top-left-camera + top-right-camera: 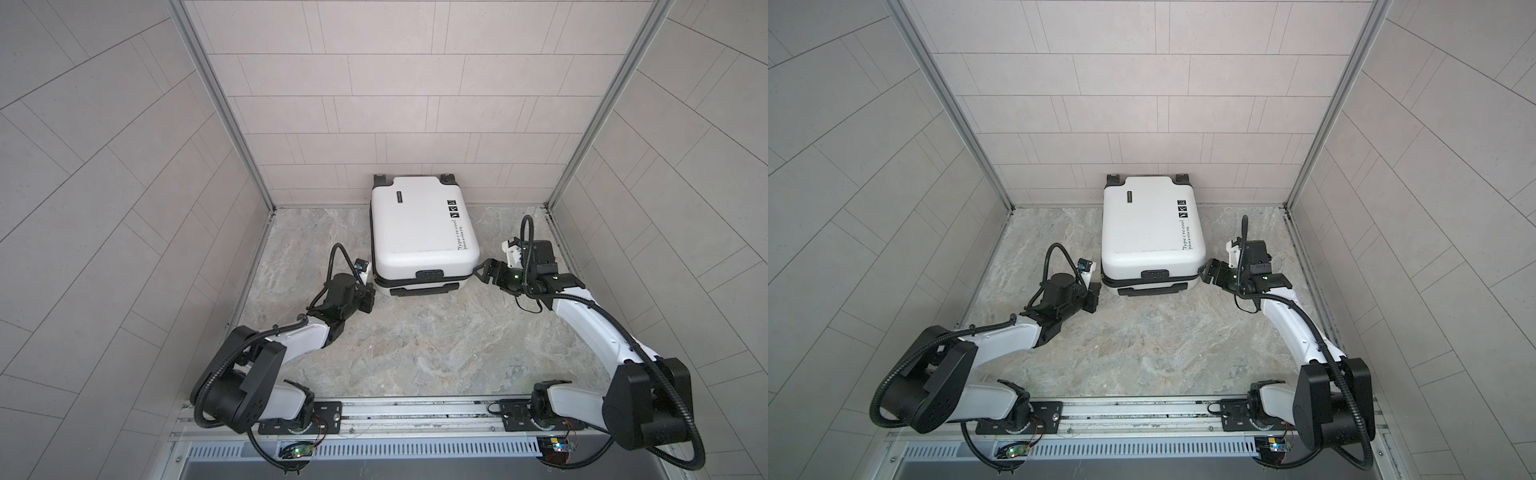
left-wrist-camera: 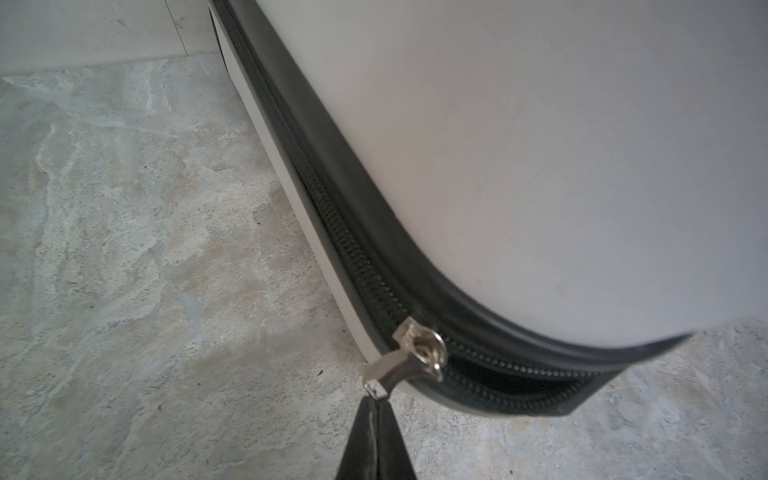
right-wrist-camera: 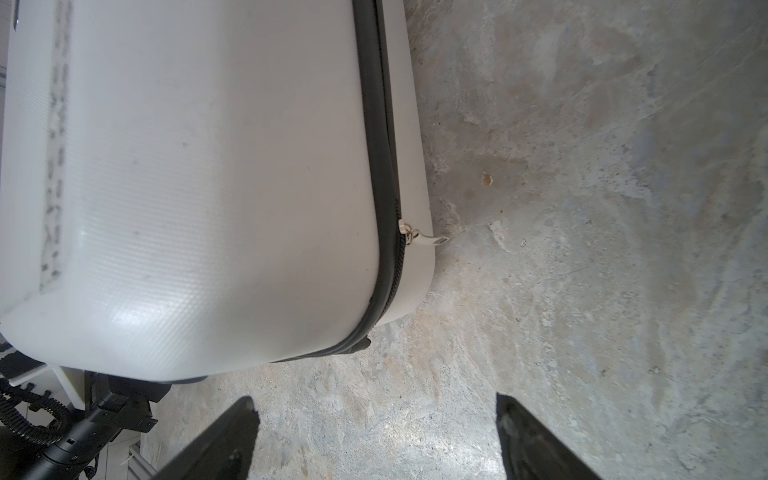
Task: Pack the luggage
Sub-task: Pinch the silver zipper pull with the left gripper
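The white hard-shell luggage (image 1: 424, 232) (image 1: 1152, 232) lies flat and closed against the back wall, handle side toward me. At its near left corner my left gripper (image 1: 371, 292) (image 1: 1096, 293) (image 2: 378, 405) is shut on the silver zipper pull (image 2: 388, 372), which hangs from the slider (image 2: 419, 347). Past the slider the black zipper gapes open along the front edge. My right gripper (image 1: 478, 275) (image 1: 1204, 272) (image 3: 376, 409) stands open just off the near right corner, with only floor between its fingers. A second zipper pull (image 3: 428, 240) hangs on the luggage's (image 3: 208, 187) right side.
Tiled walls close in the marbled floor (image 1: 415, 353) at the back and on both sides. The arms' mounting rail (image 1: 415, 409) runs along the front edge. The left arm (image 3: 83, 436) shows beyond the luggage in the right wrist view.
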